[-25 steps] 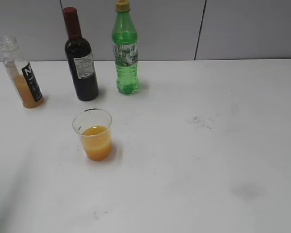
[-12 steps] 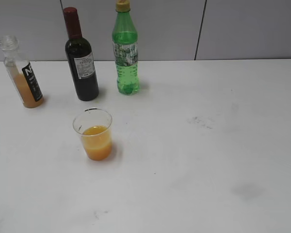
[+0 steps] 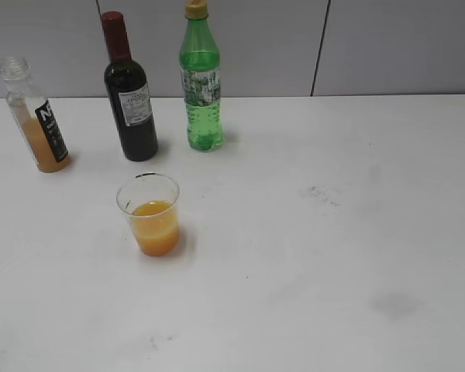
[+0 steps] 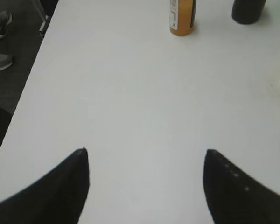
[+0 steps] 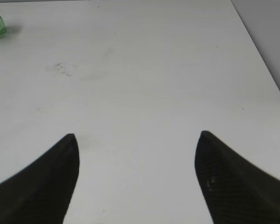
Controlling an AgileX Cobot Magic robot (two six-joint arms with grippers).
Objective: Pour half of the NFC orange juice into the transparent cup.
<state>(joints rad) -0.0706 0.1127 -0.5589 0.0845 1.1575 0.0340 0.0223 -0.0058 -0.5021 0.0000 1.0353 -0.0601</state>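
The NFC orange juice bottle stands capless at the far left of the table, about half full; its base also shows in the left wrist view. The transparent cup stands in front of the bottles and holds orange juice in its lower half. My left gripper is open and empty over bare table, well short of the juice bottle. My right gripper is open and empty over bare table on the right side. Neither gripper shows in the exterior view.
A dark wine bottle with a red cap and a green soda bottle with a yellow cap stand at the back. The table's left edge drops to the floor. A grey wall runs behind the table.
A faint shadow at the lower left of the table has faded away. The bottles and cup have not moved.
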